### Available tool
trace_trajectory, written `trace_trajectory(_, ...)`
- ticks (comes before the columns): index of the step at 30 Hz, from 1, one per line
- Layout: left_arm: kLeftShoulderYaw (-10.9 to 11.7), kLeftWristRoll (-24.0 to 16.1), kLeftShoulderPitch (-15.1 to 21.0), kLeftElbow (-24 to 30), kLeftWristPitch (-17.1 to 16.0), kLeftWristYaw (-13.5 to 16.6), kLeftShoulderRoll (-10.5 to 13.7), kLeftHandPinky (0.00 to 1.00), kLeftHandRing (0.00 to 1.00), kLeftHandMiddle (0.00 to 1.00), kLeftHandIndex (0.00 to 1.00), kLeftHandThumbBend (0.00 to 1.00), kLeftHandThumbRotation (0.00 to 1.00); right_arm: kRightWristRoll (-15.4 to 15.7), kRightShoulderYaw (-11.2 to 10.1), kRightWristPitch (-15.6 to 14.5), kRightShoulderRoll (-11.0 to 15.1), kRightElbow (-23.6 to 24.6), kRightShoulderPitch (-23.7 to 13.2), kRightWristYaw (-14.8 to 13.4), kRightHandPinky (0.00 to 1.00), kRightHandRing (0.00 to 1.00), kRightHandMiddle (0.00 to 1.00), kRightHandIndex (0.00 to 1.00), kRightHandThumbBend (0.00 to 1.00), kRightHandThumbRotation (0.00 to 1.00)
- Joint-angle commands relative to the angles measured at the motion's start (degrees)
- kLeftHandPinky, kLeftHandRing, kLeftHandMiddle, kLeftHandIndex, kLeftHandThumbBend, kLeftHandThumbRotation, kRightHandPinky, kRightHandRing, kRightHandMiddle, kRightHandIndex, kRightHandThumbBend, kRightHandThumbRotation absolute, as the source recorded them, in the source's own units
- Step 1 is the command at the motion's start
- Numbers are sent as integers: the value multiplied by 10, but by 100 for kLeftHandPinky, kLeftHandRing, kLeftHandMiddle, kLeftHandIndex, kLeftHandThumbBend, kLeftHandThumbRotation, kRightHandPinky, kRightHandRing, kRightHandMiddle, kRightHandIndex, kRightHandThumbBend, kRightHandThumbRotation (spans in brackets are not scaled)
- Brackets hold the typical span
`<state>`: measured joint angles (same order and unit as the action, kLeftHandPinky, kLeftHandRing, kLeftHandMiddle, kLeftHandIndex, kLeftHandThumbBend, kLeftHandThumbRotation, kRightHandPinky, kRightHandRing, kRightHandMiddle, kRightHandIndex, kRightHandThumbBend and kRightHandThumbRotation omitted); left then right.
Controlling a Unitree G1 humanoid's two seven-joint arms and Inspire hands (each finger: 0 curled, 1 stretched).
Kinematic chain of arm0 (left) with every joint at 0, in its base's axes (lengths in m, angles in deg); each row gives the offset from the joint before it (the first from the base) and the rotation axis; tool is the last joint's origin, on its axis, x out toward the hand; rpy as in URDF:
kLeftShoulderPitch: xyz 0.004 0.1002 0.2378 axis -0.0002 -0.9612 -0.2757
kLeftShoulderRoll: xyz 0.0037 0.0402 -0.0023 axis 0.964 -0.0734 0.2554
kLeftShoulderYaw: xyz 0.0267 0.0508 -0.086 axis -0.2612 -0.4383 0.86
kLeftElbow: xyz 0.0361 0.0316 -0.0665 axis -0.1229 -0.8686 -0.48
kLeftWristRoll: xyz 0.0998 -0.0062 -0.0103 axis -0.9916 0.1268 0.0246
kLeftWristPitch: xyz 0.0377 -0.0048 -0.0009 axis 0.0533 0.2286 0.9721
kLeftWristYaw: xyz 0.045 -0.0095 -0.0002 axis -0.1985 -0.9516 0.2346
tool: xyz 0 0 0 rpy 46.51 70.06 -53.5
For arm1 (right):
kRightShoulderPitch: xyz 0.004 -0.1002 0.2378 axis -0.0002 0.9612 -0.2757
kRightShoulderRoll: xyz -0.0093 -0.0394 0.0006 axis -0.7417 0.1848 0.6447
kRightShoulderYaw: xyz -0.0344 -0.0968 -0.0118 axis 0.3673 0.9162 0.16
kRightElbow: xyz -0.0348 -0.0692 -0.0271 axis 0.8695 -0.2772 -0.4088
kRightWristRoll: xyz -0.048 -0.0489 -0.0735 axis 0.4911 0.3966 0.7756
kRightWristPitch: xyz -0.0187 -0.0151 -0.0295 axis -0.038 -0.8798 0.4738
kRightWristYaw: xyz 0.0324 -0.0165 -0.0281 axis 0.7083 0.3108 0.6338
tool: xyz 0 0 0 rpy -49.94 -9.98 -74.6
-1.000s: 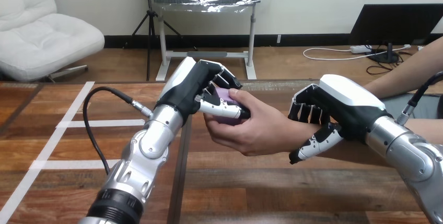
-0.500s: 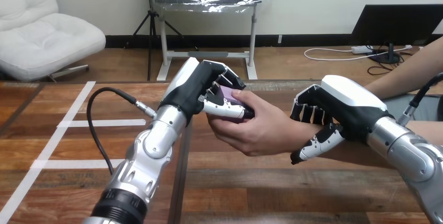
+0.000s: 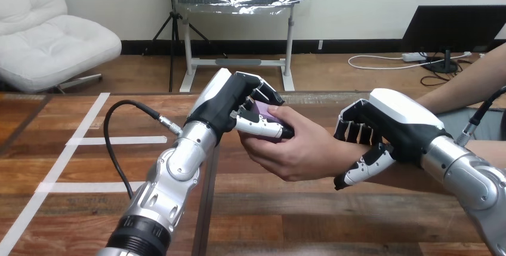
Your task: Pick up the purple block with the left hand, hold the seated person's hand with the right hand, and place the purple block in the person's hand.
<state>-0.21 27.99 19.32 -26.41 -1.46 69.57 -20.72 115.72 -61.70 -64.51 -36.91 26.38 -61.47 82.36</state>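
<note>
Purple block (image 3: 263,111) still in left robot hand's (image 3: 230,104) pinch, right robot hand (image 3: 395,123) round wrist (image 3: 349,156).

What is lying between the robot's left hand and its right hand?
In the head view, the person's hand lies between the left hand and the right hand, touching the purple block.

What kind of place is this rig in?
Probably a robotics test bench: a wooden table marked with white tape lines, the left hand holding a purple block at the person's hand, and the right hand curled round the person's wrist.
</note>
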Motion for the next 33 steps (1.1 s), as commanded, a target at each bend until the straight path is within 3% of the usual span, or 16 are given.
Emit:
trace_trajectory(1,-18,11,34,29,-6,-14,-28,42,42,45,44,73,0,-17,6,3,-28,1,8,3,29,34,41,44,89,0)
trace_trajectory(15,-21,15,26,61,30,-61,-9,42,48,51,51,74,3,-17,2,2,-27,-3,9,7,33,37,43,45,89,0)
trace_trajectory(16,-20,17,24,64,32,-65,-7,43,51,55,54,74,12,-17,2,4,-27,-4,10,7,33,38,44,46,88,0)
trace_trajectory(24,-11,31,15,81,35,-90,3,50,60,64,62,78,47,9,11,28,-12,-11,8,-6,36,41,47,48,88,5)
trace_trajectory(25,-11,31,14,82,33,-91,5,52,62,65,64,80,56,13,12,28,-10,-11,8,-8,37,44,49,50,88,8)
trace_trajectory(33,-2,39,8,80,14,-95,13,54,64,70,69,78,74,25,9,30,-7,-9,13,-12,43,53,56,56,87,17)
